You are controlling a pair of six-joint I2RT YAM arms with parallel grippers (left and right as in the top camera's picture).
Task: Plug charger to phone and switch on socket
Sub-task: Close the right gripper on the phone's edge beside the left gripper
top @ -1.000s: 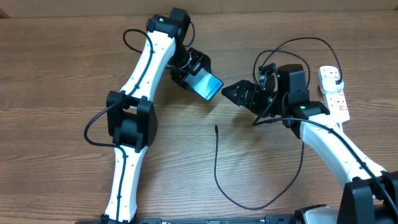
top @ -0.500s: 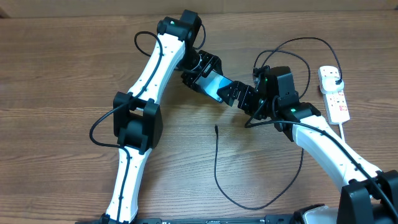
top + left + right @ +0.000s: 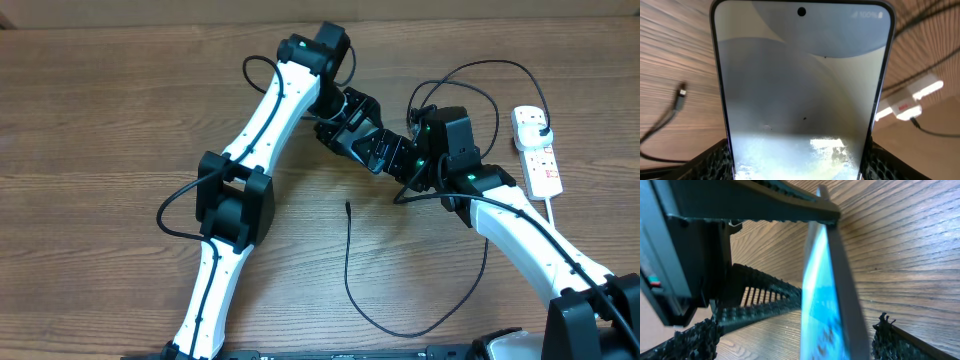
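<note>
Wooden surface (image 3: 100, 150): one phone (image 3: 800, 100), one charger (image 3: 347, 260), one socket (image 3: 540, 160) at the far right. My left pincer (image 3: 797, 160) pinches the pale-blue-screened phone, far centre; my right pincer (image 3: 790, 330) is spread around it.

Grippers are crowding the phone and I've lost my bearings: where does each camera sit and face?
Overhead: above the table, looking straight down; shows left arm, right arm, left gripper and right gripper tip to tip, charger and socket.
Left wrist: behind its own fingers, facing the screen of the phone they clamp.
Right wrist: behind its spread fingers, seeing the phone edge-on between them.
Shared: both wrist views show the phone; left wrist and overhead both show the charger tip and socket.
</note>
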